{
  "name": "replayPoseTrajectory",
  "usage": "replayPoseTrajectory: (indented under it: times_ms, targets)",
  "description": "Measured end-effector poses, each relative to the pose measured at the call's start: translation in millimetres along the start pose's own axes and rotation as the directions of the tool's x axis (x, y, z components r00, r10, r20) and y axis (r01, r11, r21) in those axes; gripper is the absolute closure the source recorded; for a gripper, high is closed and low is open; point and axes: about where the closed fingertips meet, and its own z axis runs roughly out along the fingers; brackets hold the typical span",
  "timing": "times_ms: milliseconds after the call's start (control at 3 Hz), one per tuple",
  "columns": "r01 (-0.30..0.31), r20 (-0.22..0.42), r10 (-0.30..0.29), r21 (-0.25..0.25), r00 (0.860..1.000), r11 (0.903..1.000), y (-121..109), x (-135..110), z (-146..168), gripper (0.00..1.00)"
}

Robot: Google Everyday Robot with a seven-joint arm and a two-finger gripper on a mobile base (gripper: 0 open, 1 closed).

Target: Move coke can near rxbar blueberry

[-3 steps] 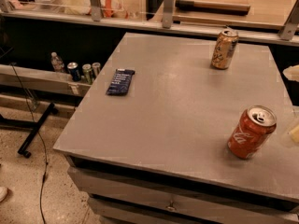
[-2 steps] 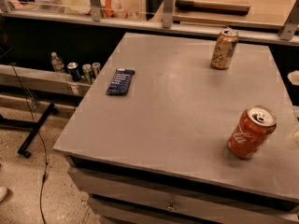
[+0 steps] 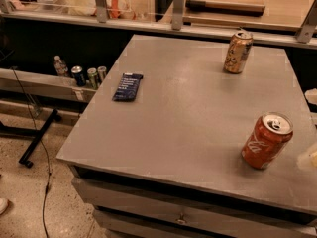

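The coke can (image 3: pixel 266 141) is red-orange with white script and a silver top. It stands upright near the table's front right corner. The rxbar blueberry (image 3: pixel 127 87) is a flat dark navy bar lying near the table's left edge, far from the can. My gripper (image 3: pixel 310 157) shows only as pale pieces at the right edge of the view, just right of the coke can and not touching it. Most of it is out of frame.
A tan patterned can (image 3: pixel 237 52) stands at the back right of the grey table (image 3: pixel 183 113). A bottle and several cans (image 3: pixel 81 75) sit on a low shelf to the left. A rail and boxes run behind the table. Cables and a stand foot (image 3: pixel 37 140) lie on the floor.
The pale gripper piece at the right edge has shifted slightly lower beside the coke can. The cans and the bar have not moved.
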Motion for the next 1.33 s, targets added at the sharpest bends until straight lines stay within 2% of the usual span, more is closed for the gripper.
replayPoseTrajectory:
  times_ms: [667,1333]
  targets:
    - [-0.045,0.086,0.043,0.02,0.995,0.9988,9,20,10,0.0]
    - [-0.043,0.172,0.036,0.039,0.984,0.9983,4,23,25,0.0]
